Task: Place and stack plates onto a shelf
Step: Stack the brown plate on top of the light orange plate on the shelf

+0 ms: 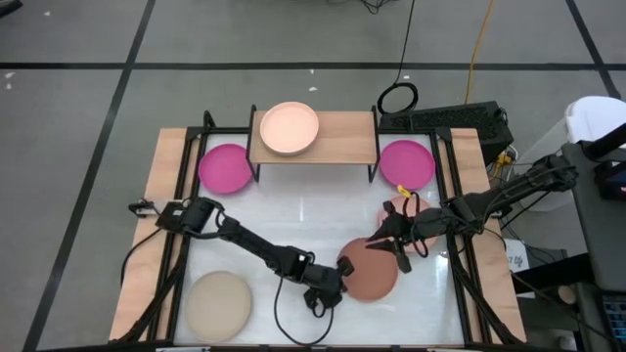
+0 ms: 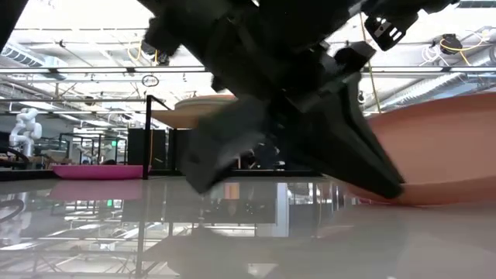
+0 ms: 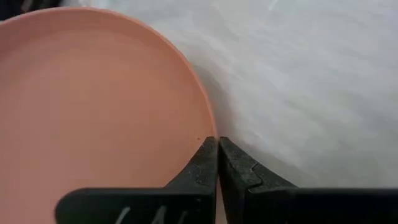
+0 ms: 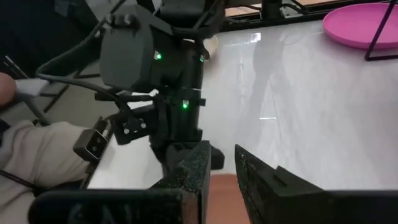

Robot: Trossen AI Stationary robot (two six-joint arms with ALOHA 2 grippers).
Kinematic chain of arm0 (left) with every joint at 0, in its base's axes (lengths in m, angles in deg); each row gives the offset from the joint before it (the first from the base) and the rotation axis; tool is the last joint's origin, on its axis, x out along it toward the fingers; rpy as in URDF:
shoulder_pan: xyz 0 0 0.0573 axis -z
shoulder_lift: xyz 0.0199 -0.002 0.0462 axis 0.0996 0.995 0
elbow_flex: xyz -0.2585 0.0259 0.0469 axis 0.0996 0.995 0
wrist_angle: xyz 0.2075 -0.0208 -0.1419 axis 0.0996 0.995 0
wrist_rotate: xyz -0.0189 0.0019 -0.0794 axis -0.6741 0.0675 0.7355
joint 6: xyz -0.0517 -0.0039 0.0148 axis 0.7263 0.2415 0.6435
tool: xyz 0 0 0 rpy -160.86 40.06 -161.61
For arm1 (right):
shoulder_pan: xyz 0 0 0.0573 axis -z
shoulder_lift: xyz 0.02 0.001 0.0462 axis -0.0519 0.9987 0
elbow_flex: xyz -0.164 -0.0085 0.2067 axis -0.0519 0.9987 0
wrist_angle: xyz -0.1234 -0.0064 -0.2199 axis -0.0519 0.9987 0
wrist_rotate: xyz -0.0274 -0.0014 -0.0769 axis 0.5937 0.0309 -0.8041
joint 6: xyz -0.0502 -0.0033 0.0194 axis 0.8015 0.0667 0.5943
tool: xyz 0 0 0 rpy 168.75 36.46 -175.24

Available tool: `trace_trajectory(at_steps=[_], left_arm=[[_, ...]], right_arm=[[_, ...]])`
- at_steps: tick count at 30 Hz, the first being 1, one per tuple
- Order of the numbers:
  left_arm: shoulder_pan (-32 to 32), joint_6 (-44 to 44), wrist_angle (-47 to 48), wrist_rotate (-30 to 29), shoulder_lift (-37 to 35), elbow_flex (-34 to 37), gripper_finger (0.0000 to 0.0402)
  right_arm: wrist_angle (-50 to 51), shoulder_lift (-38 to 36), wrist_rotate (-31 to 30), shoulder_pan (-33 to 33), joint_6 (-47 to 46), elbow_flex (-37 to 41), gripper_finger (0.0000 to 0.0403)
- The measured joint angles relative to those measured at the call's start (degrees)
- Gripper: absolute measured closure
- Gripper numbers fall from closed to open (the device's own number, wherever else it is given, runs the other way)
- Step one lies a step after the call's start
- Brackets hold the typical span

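The left gripper (image 1: 342,266), fingers pressed together, reaches low across the table to the reddish-brown plate (image 1: 371,271), its tips at the rim. The right gripper (image 1: 389,238), fingers slightly apart, hangs over that plate's opposite edge.

Matte reddish-brown plate (image 1: 370,273) on glossy white table (image 1: 303,220); wooden shelf (image 1: 342,137).

No legible text, label, brand or number is found in any view. A small white tag (image 1: 515,260) is seen beside the worktop's (image 1: 313,210) right edge — its marks cannot be read. Pale strokes on the left claw (image 3: 217,163) body are likewise undecipherable.
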Motion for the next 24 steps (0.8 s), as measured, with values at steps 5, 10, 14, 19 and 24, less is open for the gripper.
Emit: trace_trajectory(at_steps=[5, 10, 14, 19, 24], left_arm=[[0.94, 1.84, 7.04, -2.32, -4.45, 0.2, 0.04], [1.03, 3.39, 13.74, -5.41, -8.79, 0.18, 0.0401], [1.0, 5.59, 22.01, -11.18, -13.21, 0.19, 0.0401], [-0.01, 8.09, 32.52, -16.03, -20.13, 1.09, 0.0401], [-2.93, 10.03, 42.61, -19.69, -29.05, 1.11, 0.0401]], right_arm=[[-2.72, -2.69, 0.01, -0.07, -0.35, 0.06, 0.0346], [-10.92, -4.73, 0.0, -0.07, 7.28, 0.06, 0.0346], [-17.75, -5.55, 0.01, -0.07, 13.32, 0.06, 0.0346], [-23.84, -6.03, 0.01, -0.07, 19.69, 0.06, 0.0346], [-25.36, -6.02, 0.07, -0.07, 22.94, 0.04, 0.0346]])
